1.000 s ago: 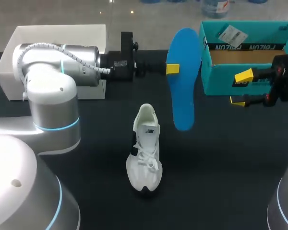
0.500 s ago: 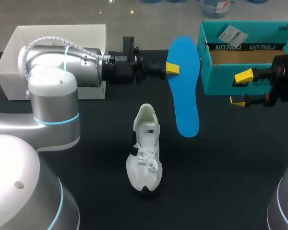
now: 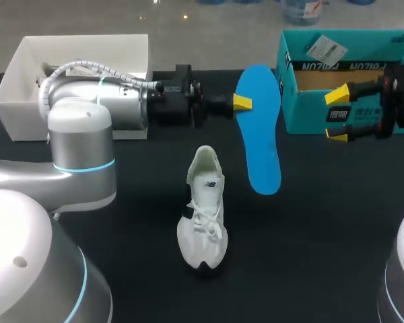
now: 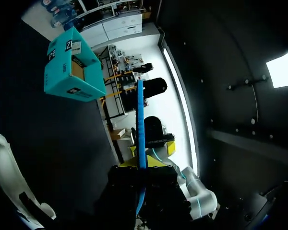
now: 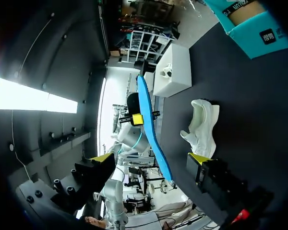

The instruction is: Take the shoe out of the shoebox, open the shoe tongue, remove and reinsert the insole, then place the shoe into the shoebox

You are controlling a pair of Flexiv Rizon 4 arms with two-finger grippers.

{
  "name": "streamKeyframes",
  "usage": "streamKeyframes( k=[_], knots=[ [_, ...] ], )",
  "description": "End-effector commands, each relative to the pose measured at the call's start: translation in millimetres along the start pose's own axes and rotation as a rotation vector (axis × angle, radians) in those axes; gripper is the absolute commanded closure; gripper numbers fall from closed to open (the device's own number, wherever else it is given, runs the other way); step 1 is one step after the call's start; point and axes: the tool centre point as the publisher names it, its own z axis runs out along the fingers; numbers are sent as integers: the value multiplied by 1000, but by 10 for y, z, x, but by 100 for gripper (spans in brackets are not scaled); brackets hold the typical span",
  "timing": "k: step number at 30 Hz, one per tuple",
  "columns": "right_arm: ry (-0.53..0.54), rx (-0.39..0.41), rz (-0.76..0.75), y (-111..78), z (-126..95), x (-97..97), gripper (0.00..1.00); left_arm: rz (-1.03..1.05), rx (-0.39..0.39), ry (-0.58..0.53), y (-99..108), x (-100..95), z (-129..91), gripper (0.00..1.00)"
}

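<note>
Far left on the black tabletop (image 3: 310, 235): a white box (image 3: 17, 118), open on top, not part of the job. Next, coming in from the left: the left tool (image 3: 244, 102), clenched on the blue insole (image 3: 259, 134) by its side edge near the far end, holding it up in the air. Just below and a bit left of the insole: the white shoe (image 3: 203, 215), standing on the tabletop, well apart from the shoebox.

So, by the look of it: shoe out of the box, done. Insole out of the shoe, done. Left to do: put the insole back in, then put the shoe back in the box.

Further right: the teal shoebox (image 3: 303, 111), open, no shoe to be seen inside. Just in front of it: the right tool (image 3: 337, 114), released, fingers wide apart, nothing between them.

Hard to tell: tongue pulled open or not, with the laces in the way. Hidden behind the insole from above: the left tool's second finger. Plain in the left wrist view, though: one finger on each side of the thin blue edge. Cut off at the side: most of the right arm.
</note>
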Motion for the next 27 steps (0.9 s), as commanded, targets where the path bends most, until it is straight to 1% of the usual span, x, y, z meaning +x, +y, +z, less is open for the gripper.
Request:
streamKeyframes(
  k=[1, 3, 5, 7, 10, 18, 22, 23, 24, 27],
  knots=[
    [-499, -44, 128, -17, 106, 338, 0, -24, 15, 1, -35, 8, 60, 100],
    [-567, -43, 129, -10, 159, 398, 0, -50, 21, 0, -58, 9, 66, 100],
    [-635, -62, 139, -13, 191, 446, 0, -73, 20, -2, -79, 4, 72, 100],
    [-734, -68, 144, -15, 225, 492, 0, -100, 22, 4, -90, -2, 77, 100],
    [-889, -128, 124, -28, 236, 534, 0, -98, 18, -1, -98, -11, 82, 100],
    [-889, -128, 124, -28, 236, 534, 0, -95, -10, -5, -51, -19, 80, 100],
    [-889, -128, 124, -28, 236, 534, 0, -107, -2, 4, -41, -40, 55, 100],
    [-956, -134, 93, -7, 267, 568, 0, -118, 4, 8, -41, -44, 45, 100],
    [-1013, -114, 39, 23, 308, 592, 0, -126, 6, 9, -43, -46, 34, 100],
    [-1129, -105, -49, 94, 430, 640, 0, -161, 6, 18, -45, -49, 14, 100]
  ],
)
